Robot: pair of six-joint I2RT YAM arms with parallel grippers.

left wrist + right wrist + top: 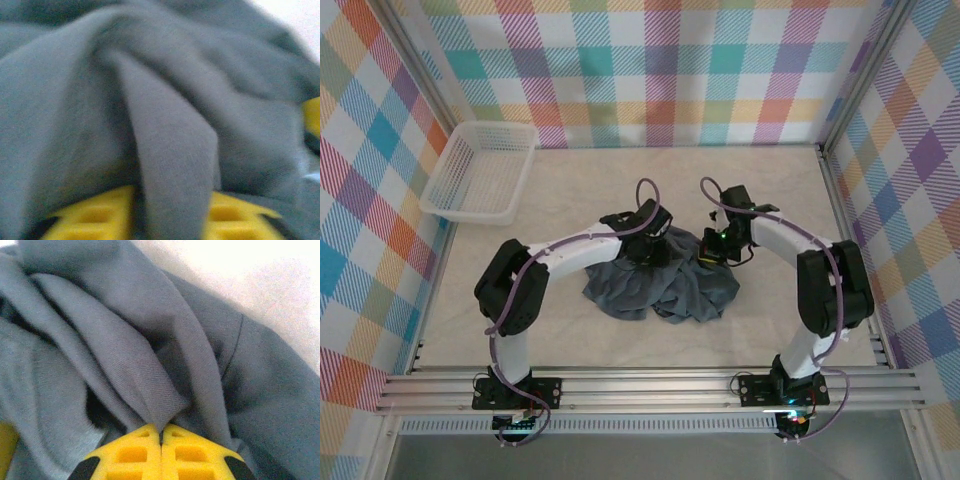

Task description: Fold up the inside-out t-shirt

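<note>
Shirt is lying crumpled mid-table, slightly toward the near edge, not yet flattened. Left gripper is pinching a raised ridge of cloth between its fingers. Right gripper is clamping fully, fingers meeting on a thin fold at the tips. Both are biting the heap's far side, near each other. My read: they're taking two hold points to lift and spread it. Table is offering bare room on every side, most toward the far edge. Basket is sitting in the far-left corner, well apart. Pulling outward looks safe; the side walls are the limit.
</note>
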